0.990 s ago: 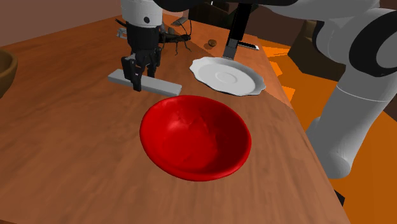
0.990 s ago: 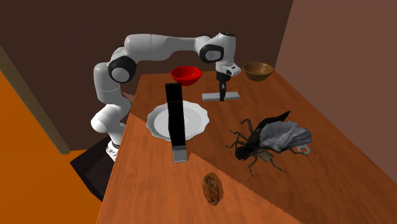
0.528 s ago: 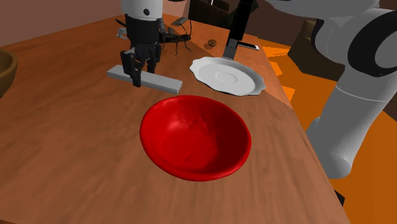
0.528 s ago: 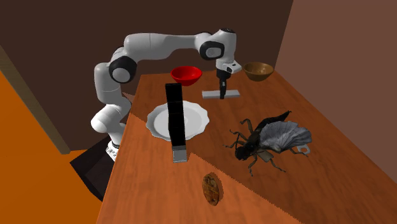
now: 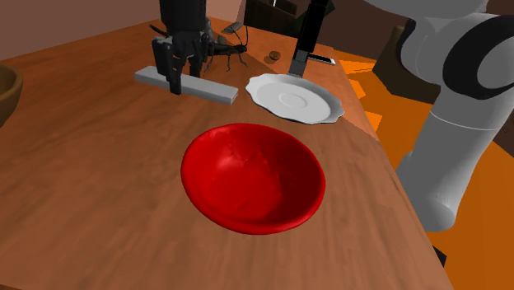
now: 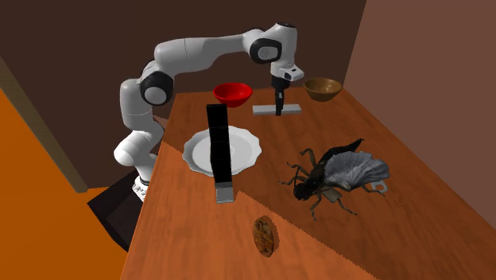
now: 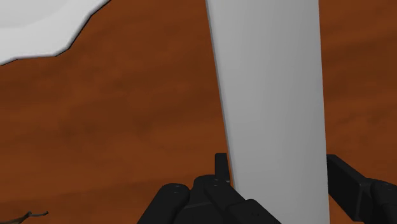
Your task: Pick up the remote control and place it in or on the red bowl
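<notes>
Gripper point(image 5: 175, 81), fingers clamped on the grey remote point(image 5: 210, 89), has risen higher above the table point(image 5: 99, 189).

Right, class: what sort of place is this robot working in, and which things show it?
Probably a dining spot in a house: a wooden table set with a white plate, a red bowl and a brown bowl, with brown walls close behind.

Room of a simulated home, wooden surface point(image 5: 99, 206) set with white plate point(image 5: 294, 98), red bowl point(image 5: 251, 177), brown bowl point(image 6: 322, 87), brown walls point(image 6: 429, 64), orange floor point(image 6: 40, 199)
</notes>
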You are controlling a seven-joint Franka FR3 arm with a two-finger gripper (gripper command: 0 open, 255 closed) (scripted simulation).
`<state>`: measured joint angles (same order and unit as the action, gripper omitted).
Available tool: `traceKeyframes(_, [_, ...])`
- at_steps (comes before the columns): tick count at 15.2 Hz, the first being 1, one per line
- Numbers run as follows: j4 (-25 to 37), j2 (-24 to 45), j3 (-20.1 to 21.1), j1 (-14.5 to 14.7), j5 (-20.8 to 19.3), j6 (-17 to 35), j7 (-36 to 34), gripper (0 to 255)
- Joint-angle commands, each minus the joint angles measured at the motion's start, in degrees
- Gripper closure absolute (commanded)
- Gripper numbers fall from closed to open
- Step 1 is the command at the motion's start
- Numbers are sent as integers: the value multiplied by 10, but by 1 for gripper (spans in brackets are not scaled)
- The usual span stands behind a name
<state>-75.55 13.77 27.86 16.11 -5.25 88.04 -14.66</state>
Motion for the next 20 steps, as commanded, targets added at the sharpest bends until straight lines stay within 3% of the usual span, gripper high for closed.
traceKeyframes(1, [21,4,1,3,-2,-17,-1,255])
traceKeyframes(11, [181,60,3,35,-31,-126,-11,255])
traceKeyframes(17, [349,133,-1,85,-70,-222,-15,255])
traceKeyframes(20, [188,30,20,44,-23,-161,-38,255])
